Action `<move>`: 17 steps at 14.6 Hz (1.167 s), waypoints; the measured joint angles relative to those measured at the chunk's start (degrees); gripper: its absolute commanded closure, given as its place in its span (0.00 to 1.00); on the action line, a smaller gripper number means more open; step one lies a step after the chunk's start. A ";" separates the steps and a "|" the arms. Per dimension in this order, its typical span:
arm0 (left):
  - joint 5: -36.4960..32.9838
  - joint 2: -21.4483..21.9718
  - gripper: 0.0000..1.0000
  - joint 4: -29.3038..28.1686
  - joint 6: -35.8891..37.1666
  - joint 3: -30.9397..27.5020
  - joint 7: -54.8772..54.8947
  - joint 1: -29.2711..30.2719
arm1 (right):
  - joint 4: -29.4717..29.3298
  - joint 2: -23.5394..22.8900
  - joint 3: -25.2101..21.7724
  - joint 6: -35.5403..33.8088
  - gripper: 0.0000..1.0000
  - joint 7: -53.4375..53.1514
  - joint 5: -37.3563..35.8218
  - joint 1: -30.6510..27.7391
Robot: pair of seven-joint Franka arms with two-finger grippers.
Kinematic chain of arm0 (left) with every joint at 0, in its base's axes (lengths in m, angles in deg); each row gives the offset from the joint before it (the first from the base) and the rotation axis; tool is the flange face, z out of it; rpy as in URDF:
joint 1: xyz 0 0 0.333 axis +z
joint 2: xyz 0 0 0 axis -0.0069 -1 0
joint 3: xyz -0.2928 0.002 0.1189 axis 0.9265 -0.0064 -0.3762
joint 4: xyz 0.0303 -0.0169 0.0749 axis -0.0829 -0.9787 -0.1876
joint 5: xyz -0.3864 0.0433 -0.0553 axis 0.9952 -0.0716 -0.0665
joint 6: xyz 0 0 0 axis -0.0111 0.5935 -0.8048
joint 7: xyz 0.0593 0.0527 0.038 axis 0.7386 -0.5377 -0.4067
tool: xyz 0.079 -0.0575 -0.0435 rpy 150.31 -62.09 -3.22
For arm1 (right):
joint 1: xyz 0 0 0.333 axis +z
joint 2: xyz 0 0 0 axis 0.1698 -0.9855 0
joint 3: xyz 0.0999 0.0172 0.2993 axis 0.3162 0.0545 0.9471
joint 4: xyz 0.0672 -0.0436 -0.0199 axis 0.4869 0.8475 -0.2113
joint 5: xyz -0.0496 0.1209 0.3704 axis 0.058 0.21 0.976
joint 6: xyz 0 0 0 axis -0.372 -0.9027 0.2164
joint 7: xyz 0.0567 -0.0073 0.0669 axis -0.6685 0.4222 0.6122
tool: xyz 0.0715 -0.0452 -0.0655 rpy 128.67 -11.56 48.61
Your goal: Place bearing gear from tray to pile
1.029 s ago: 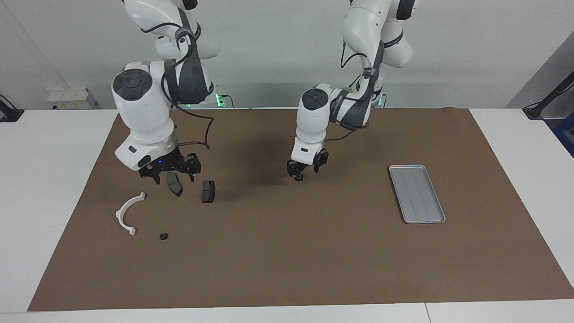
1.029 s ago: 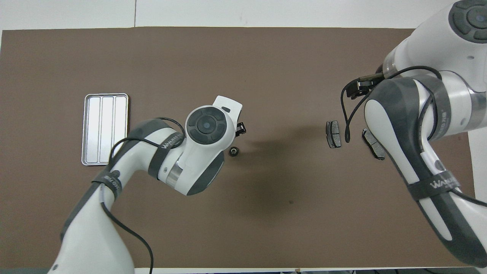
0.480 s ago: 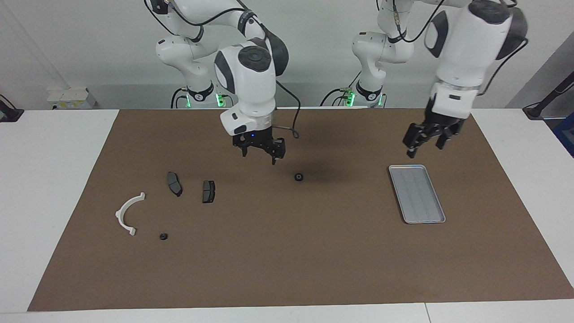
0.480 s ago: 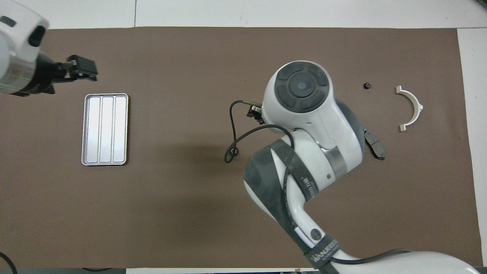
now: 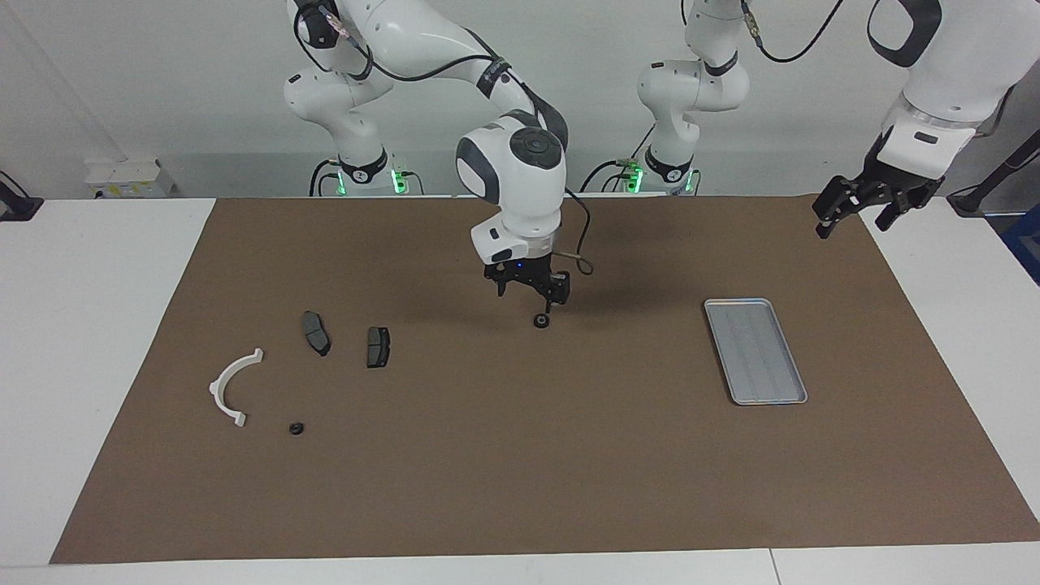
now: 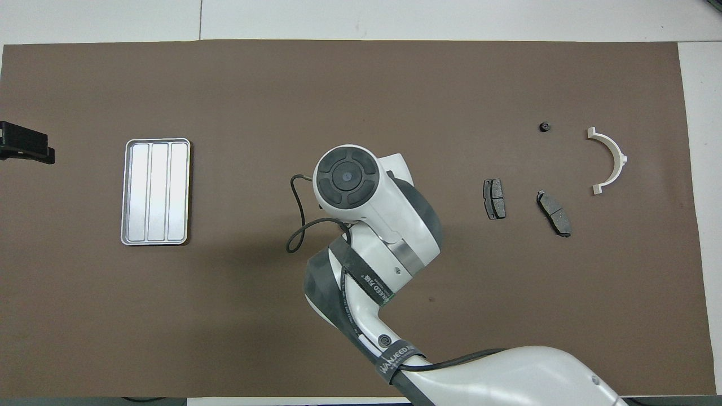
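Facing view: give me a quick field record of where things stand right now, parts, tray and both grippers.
tray: on the mat, toward the left arm's end, nothing in it
bearing gear: on the mat mid-table, outside the tray
right gripper: open, low over the bearing gear, not gripping it
left gripper: open, raised over the mat's corner, waiting
pile: white bracket, two dark plates, second small gear

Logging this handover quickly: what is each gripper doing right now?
Right gripper: open, empty, just above the small black gear mid-mat.
Left gripper: open, empty, raised over the mat's corner, waiting.
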 measured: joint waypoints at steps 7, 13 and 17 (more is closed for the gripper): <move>0.00 -0.12 0.01 -4.25 2.68 0.89 0.24 -0.15 | 1.76 -6.78 -0.56 8.70 0.00 -1.50 -0.25 1.39; 0.00 2.27 0.00 -9.30 1.21 1.28 0.32 -0.20 | 3.40 -6.69 -0.39 9.42 0.00 -1.50 -0.15 1.45; 0.00 2.71 0.00 -9.86 0.93 1.57 0.32 -0.21 | 3.66 -6.61 0.13 8.80 0.11 -1.50 1.12 1.46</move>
